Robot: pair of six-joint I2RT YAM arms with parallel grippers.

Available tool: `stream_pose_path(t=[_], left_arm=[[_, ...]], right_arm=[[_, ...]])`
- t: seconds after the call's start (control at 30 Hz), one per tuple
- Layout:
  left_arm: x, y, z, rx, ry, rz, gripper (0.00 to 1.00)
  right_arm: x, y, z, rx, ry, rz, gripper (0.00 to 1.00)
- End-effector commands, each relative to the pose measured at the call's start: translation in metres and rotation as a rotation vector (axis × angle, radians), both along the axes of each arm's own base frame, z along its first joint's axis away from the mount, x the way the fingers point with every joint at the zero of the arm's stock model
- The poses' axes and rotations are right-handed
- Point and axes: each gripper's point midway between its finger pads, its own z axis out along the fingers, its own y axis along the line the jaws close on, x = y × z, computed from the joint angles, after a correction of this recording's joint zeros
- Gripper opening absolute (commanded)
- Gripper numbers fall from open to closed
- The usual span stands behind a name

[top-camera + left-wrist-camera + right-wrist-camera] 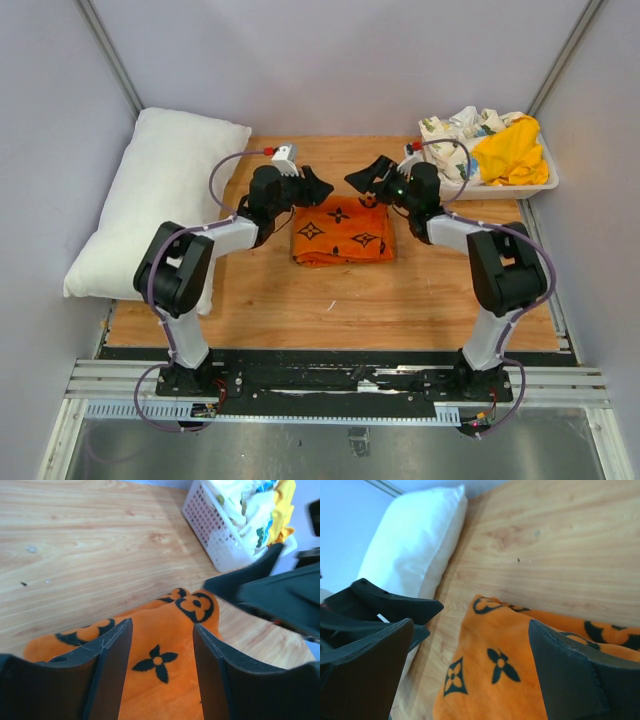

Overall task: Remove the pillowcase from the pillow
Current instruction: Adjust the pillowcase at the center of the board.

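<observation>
- Wooden counter (330,295): its near edge is hidden under the arm bases and the mounting rail.
- Pillow (160,200): bare and white, laid lengthwise along the counter's left edge and overhanging it. Its near right corner is covered by the left arm's elbow. It lies well apart from the pillowcase.
- Pillowcase (343,233): found mid-counter, off the pillow and flattened into a rough rectangle with rumpled edges. Its far edge is partly masked by both claws in the top view.
- White perforated basket (541,184): set at the far right corner of the counter and cut off at the frame edge in the left wrist view. It is heaped above the rim.
- Yellow cloth (512,152): piled on the basket's right side.
- White printed cloth (455,132): bunched on the basket's left side.
- Left claw (312,186): held over the pillowcase's far left corner, fingers spread, nothing gripped. It is not in contact with the fabric.
- Right claw (365,178): held over the far right corner, spread wide, nothing gripped.
</observation>
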Motion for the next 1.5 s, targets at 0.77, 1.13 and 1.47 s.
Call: stream_pose_path(t=[0.77,1.13,1.47], left_arm=[[0.05,0.071,-0.076,0.092,0.184,0.202,0.59],[-0.06,0.018,0.019,0.019,-0.011,-0.012,0.52],[-0.112,-0.019,-0.034,-0.152,0.086,-0.175,0.5]], right_arm=[[0.022,-0.045,-0.072,0.021,0.162,-0.064,0.99],[-0.051,-0.018,-0.006,-0.069,0.051,-0.006,0.99],[-0.106,0.02,-0.065,-0.039,0.174,0.096,0.98]])
